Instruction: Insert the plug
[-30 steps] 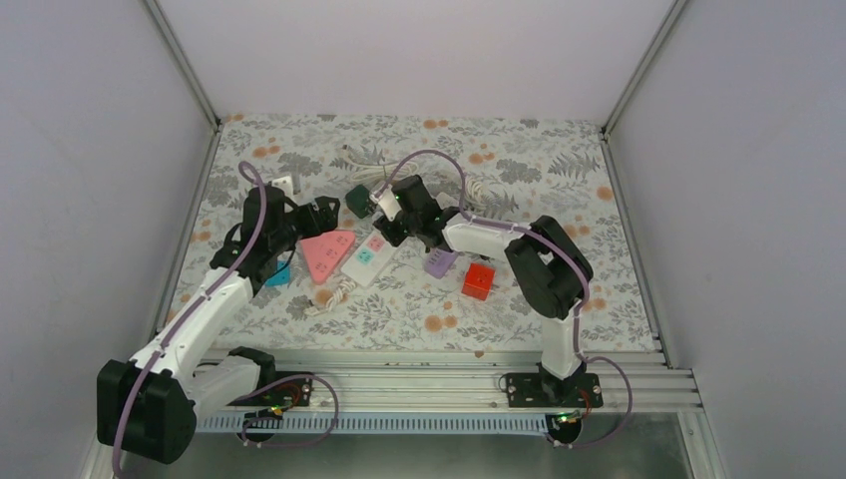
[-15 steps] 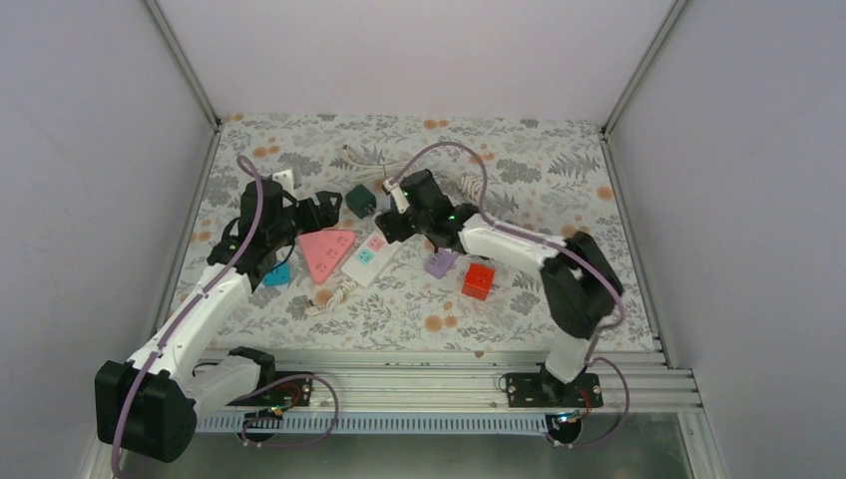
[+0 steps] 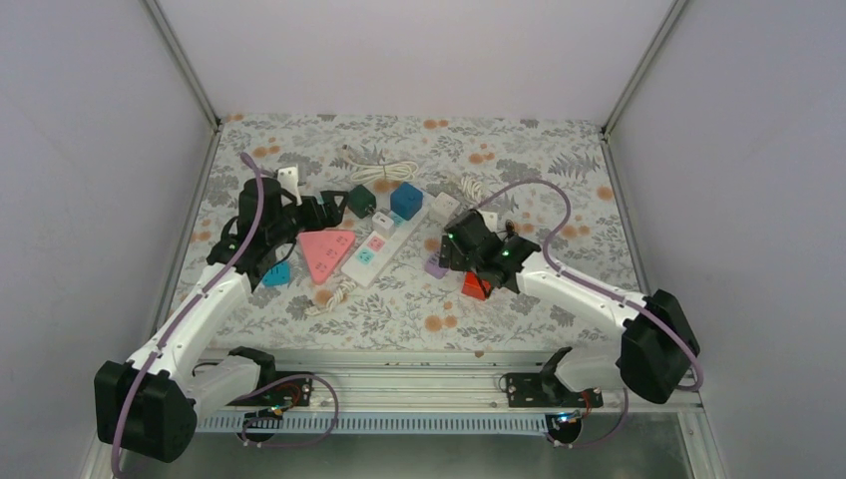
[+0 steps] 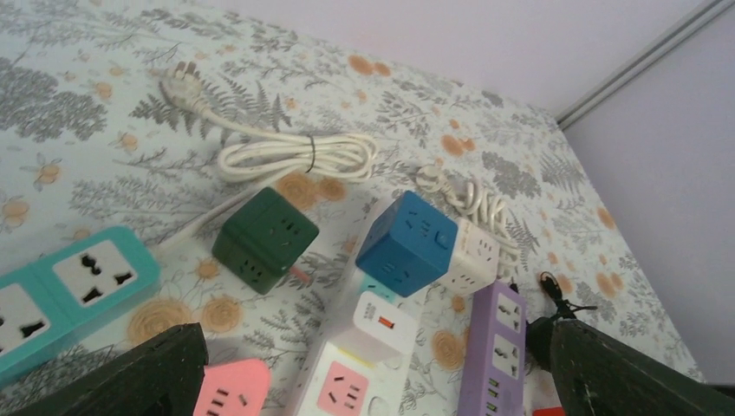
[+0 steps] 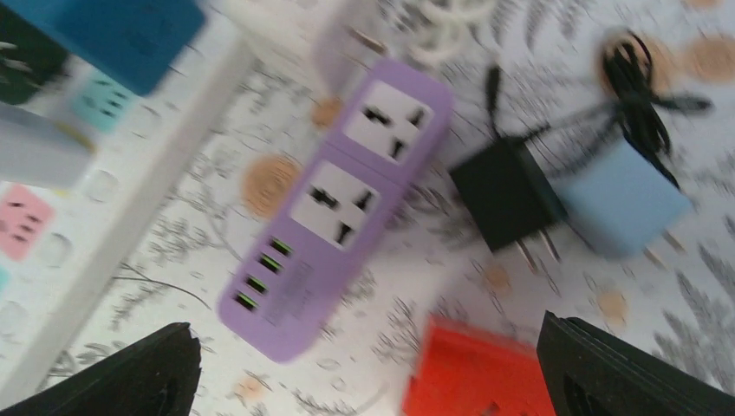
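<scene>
Cube point(image 3: 405, 200), blue, sits on white strip point(image 3: 371, 254), apart from right end effector point(image 3: 446, 249).

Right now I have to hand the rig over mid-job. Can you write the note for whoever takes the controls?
Left gripper: open, empty, beside the white power strip.
Right gripper: open, empty, over the purple strip.
Things: the blue cube sits on the far end of the white power strip. The green cube lies on the cloth next to it. A black plug lies loose near the purple strip.
Done: the blue cube looks plugged in, but full seating cannot be confirmed.
Left: check the seating and press it down if needed.
</scene>
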Robot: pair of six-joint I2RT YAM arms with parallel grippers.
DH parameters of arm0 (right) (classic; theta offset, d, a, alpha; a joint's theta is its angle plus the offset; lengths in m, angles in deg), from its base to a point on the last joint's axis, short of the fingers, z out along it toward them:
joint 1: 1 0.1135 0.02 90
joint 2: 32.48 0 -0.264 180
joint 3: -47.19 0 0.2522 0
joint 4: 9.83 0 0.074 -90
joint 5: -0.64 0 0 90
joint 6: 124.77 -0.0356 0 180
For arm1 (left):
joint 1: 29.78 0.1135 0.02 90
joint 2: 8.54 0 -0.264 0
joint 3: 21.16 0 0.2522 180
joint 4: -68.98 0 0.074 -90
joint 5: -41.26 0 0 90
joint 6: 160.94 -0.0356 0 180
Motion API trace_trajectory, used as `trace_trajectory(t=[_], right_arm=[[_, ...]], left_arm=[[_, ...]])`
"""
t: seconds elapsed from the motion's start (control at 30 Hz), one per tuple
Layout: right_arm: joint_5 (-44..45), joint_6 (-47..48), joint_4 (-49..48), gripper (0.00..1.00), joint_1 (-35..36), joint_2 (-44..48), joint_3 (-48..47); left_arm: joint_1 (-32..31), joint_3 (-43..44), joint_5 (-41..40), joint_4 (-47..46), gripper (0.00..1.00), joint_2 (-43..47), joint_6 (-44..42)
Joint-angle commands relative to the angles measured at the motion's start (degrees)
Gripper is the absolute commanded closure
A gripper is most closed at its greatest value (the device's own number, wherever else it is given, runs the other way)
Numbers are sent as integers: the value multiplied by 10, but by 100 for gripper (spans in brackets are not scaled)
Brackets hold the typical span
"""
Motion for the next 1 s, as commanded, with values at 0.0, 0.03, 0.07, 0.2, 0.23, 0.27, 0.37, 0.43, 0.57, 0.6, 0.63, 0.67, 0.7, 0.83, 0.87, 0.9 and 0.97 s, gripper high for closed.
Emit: trace_trajectory(t=[0.0, 0.03, 0.07, 0.2, 0.23, 0.27, 0.37, 0.43, 0.57, 0.6, 0.63, 0.67, 0.7, 0.83, 0.87, 0.9, 0.97], right_arm=[[29, -121, 86, 0, -10, 17, 19], [25, -132, 102, 0, -13, 9, 19], [15, -137, 112, 0, -15, 0, 19], [-10, -147, 128, 0, -16, -26, 12], [-9, -155, 132, 0, -16, -29, 14], [-9, -157, 131, 0, -16, -30, 17], [25, -179, 122, 0, -16, -17, 33], [40, -165, 81, 0, -16, 0, 54], [46, -166, 64, 0, -17, -4, 59], [49, -171, 69, 0, -17, -7, 58], [53, -173, 68, 0, -17, -8, 60], [56, -171, 60, 0, -17, -8, 64], [56, -161, 47, 1, -17, -9, 68], [42, -123, 9, 3, -19, -19, 67], [43, -120, 8, 3, -20, -22, 66], [45, -119, 6, 3, -21, -24, 66], [50, -122, 6, 4, -24, -31, 65]], left_arm=[[1, 21, 34, -46, 2, -10, -19], [1, 25, 24, -42, 2, -13, -10], [2, 27, 22, -43, 1, -12, 3], [1, 9, 36, -68, 1, -3, 22], [0, 9, 39, -64, 1, -6, 16], [0, 9, 40, -59, 1, -8, 11], [-3, 0, 49, -58, 1, -2, 8], [-7, -10, 62, -79, 2, 11, -2], [-9, 3, 52, -61, 1, 23, -28], [-8, 7, 51, -55, 1, 25, -28], [-8, 8, 56, -55, 1, 26, -29], [-9, 6, 62, -58, 1, 27, -29], [-10, 3, 64, -62, 1, 28, -27], [-12, -14, 78, -76, 1, 25, -11], [-14, -17, 78, -77, 1, 27, -6], [-14, -20, 78, -80, 1, 29, -3], [-16, -24, 75, -80, 1, 33, 0]])
